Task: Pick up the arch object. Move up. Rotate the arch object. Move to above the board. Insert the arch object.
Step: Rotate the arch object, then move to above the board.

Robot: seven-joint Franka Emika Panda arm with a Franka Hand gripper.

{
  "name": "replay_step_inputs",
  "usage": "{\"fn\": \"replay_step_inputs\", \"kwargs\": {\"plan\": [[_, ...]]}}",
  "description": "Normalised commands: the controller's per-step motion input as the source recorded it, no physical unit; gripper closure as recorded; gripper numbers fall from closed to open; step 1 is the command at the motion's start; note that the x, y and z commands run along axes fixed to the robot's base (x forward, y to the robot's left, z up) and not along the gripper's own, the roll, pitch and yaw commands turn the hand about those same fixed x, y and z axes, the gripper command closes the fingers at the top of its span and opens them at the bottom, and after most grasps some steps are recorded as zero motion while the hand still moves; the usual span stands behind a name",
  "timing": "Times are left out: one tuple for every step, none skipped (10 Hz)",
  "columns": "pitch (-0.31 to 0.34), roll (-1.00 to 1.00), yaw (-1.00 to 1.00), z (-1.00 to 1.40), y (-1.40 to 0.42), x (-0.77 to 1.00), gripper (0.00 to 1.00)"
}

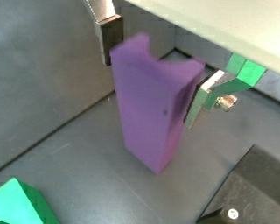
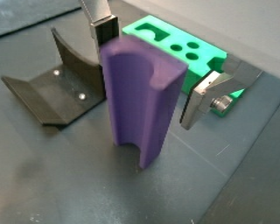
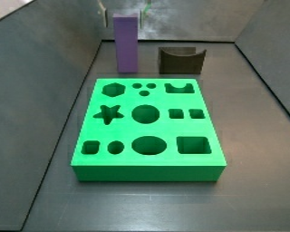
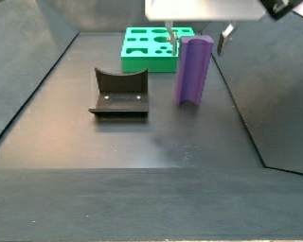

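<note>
The tall matte purple arch object point(image 4: 195, 70) stands upright on the dark bench floor, beyond the large bright green board with shaped holes point(image 3: 148, 128). The gripper point(image 1: 157, 59) straddles its top, silver fingers point(image 2: 202, 98) open on either side; contact is unclear. A dark fixture point(image 4: 120, 93) stands beside it.

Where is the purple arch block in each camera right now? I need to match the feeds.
Wrist view: arch block centre frame, between the end effector fingers.
Wrist view: arch block centre, upright, board behind.
Side view: arch block top, beyond the board.
Side view: arch block upper right, before the board.
Shared landmark: the green board.
</note>
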Motion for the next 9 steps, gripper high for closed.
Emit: {"fn": "replay_step_inputs", "kwargs": {"plan": [[-0.046, 0.06, 0.02, -0.29, 0.01, 0.02, 0.0], [-0.044, 0.08, 0.02, 0.0, 0.0, 0.0, 1.0], [0.075, -0.12, 0.4, 1.0, -0.05, -0.14, 1.0], [0.081, -0.12, 0.38, 1.0, -0.05, -0.14, 1.0], [0.061, -0.13, 0.28, 1.0, -0.05, -0.13, 1.0], [0.046, -0.13, 0.19, 1.0, -0.05, -0.13, 1.0], [0.033, -0.11, 0.11, 1.0, -0.05, -0.12, 1.0], [0.027, -0.1, 0.07, 1.0, -0.05, -0.12, 1.0], [0.021, -0.09, 0.05, 1.0, -0.05, -0.11, 1.0]]}}
